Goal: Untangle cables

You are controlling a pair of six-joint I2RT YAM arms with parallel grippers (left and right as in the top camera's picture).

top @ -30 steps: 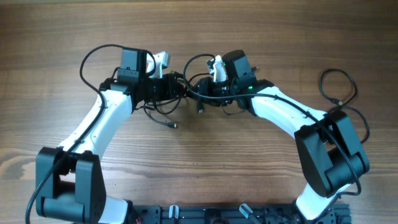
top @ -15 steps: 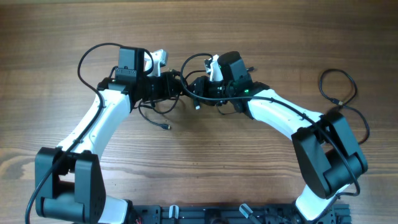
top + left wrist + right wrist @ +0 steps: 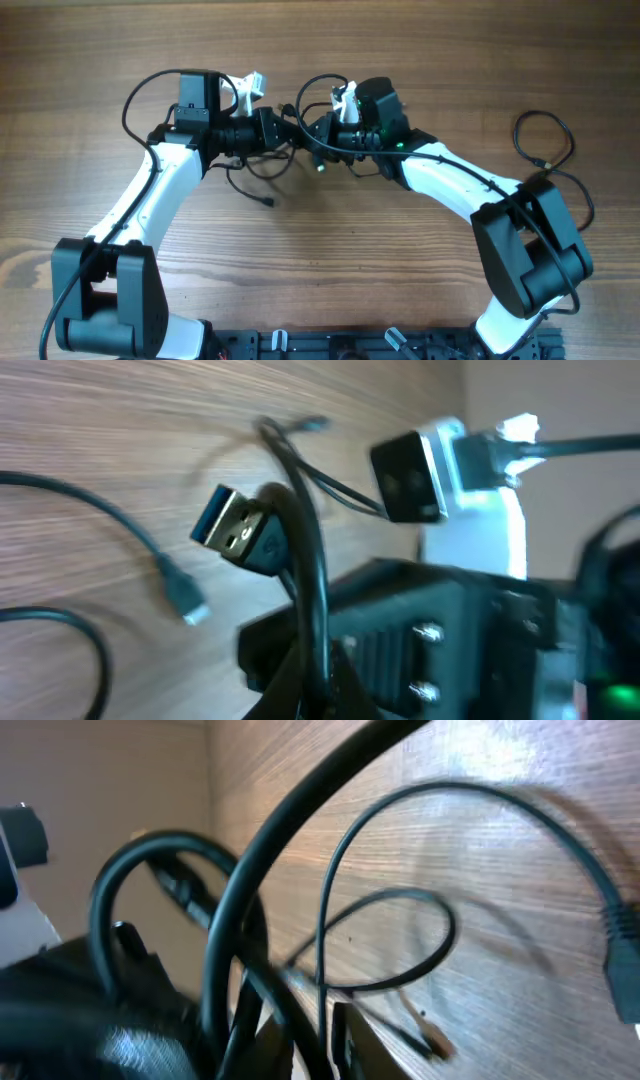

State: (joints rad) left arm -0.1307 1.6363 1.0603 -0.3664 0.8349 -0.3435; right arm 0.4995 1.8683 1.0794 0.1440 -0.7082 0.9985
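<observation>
The cables [image 3: 262,165] are thin black cords in a knotted bundle, stretched between my two grippers at the table's far middle. Loops hang below it, and one plug end [image 3: 268,203] trails on the wood. My left gripper [image 3: 275,131] is shut on a cord of the bundle. In the left wrist view the cord [image 3: 308,575] runs down between the fingers [image 3: 318,678], and a blue USB plug [image 3: 228,526] sticks out beside it. My right gripper [image 3: 318,137] faces the left one and is closing on the bundle. Its fingers [image 3: 335,1045] are closing on a cord [image 3: 322,935], with a gold-tipped plug [image 3: 432,1042] nearby.
A separate thin black cable [image 3: 545,135] with a small plug lies looped at the right edge, beyond the right arm's base [image 3: 528,250]. The left arm's base [image 3: 105,300] stands at the front left. The table is bare wood [image 3: 330,250].
Both grippers have moved toward the table's far side. The bundle went with them and the trailing plug end slid left and back.
</observation>
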